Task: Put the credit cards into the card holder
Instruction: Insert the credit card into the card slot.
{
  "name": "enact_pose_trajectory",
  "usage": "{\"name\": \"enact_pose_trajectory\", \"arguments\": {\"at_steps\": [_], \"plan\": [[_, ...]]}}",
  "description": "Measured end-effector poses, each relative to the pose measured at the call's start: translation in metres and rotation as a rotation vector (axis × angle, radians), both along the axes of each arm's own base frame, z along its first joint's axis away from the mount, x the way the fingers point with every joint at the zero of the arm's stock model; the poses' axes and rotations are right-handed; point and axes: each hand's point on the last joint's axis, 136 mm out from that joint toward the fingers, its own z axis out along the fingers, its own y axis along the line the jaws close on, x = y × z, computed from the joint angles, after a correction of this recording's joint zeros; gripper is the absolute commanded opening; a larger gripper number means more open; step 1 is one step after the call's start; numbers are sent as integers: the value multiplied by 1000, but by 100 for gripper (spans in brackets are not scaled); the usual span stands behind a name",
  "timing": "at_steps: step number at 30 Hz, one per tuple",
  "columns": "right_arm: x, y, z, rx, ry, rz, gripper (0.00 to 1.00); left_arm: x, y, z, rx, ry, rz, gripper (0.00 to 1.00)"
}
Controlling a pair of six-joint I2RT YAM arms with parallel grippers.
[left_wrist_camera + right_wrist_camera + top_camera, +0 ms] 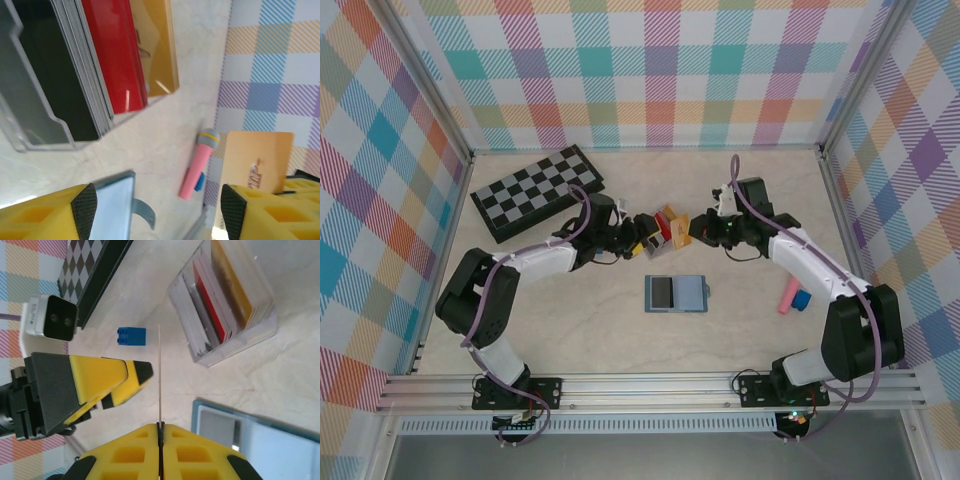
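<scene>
The clear card holder (658, 238) stands mid-table with black (55, 75), red (112, 55) and gold (155, 45) credit cards upright in it. My left gripper (642, 238) sits just left of the holder, open, with nothing between its fingers (84, 210). My right gripper (693, 228) is just right of the holder, shut on a tan credit card (257, 160). That card shows edge-on (159, 370) in the right wrist view, rising from the closed jaws (160, 427), with the holder (225, 310) beyond it.
A chessboard (535, 192) lies at the back left. A flat blue-grey wallet (676, 293) lies in front of the holder. A pink toy microphone (788, 295) and a blue block (803, 299) rest at the right. Another blue block (131, 336) sits near the chessboard.
</scene>
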Motion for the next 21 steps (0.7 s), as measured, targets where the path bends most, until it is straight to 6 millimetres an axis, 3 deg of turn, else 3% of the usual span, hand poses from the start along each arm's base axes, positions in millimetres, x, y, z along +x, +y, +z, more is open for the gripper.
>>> {"name": "enact_pose_trajectory", "arguments": {"at_steps": [5, 10, 21], "plan": [[-4, 8, 4, 88, 19, 0, 8, -12, -24, 21, -107, -25, -61, 63], [-4, 13, 8, 141, 20, 10, 9, -14, -33, 38, -172, -51, -84, 43], [-8, 11, -2, 137, 50, -2, 15, -17, -31, 33, -175, -41, -77, 5]]}}
